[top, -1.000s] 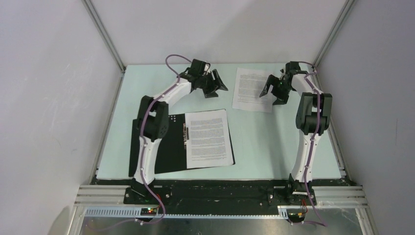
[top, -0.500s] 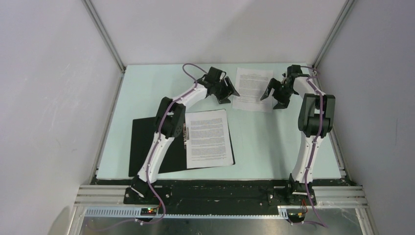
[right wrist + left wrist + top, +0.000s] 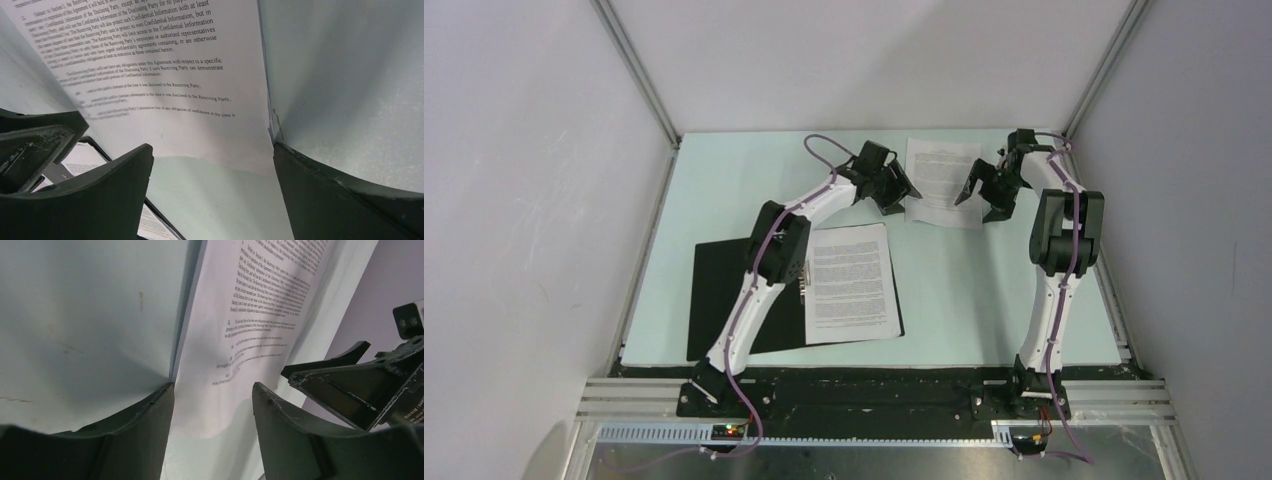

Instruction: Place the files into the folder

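The folder (image 3: 724,295) lies open, black inside up, near the table's front left. One printed sheet (image 3: 852,283) lies on its right half beside the metal clip (image 3: 803,288). The second sheet (image 3: 942,180) lies flat on the table at the back. My left gripper (image 3: 902,198) is open at that sheet's near left corner; the sheet (image 3: 250,315) shows between its fingers. My right gripper (image 3: 980,200) is open at the sheet's near right corner; the sheet (image 3: 165,75) shows between its fingers. Neither gripper holds anything.
The pale green table (image 3: 984,300) is walled by white panels left, back and right. The right gripper's fingers (image 3: 350,385) show in the left wrist view. The folder's edge (image 3: 160,220) shows low in the right wrist view.
My left arm has swung right from the table's back middle to the far sheet's left corner. My right gripper has shifted slightly at the sheet's right side. The far sheet's near left corner has been pushed slightly right; the folder's sheet lies as before.
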`<state>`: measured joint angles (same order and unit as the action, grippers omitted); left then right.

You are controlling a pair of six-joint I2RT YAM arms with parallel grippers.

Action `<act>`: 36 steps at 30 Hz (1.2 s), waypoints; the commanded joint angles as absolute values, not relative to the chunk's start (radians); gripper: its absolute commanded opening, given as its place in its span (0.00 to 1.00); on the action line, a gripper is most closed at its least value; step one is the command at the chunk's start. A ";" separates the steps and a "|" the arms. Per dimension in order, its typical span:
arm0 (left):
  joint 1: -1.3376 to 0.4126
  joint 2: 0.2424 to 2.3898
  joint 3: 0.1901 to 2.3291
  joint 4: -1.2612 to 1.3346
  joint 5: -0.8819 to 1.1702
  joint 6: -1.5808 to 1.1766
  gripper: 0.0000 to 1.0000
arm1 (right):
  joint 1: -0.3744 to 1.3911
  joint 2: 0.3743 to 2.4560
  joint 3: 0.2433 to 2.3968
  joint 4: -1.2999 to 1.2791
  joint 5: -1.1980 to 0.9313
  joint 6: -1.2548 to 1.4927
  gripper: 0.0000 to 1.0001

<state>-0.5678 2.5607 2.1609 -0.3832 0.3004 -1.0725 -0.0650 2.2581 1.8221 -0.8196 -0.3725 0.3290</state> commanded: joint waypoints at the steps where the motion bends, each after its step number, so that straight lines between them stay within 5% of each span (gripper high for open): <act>1: -0.608 2.602 2.200 -0.398 0.291 -1.092 0.64 | -0.046 2.324 1.861 -0.861 -0.320 0.283 0.95; 12: -0.626 2.612 2.214 -0.397 0.317 -1.102 0.49 | -0.044 2.323 1.862 -0.861 -0.318 0.280 0.95; 22: -0.616 2.487 2.155 -0.397 0.390 -1.068 0.23 | -0.085 2.202 1.709 -0.718 -0.436 0.364 0.99; 36: -0.588 2.250 1.961 -0.391 0.603 -1.114 0.17 | -0.107 2.041 1.357 -0.448 -0.520 0.536 0.99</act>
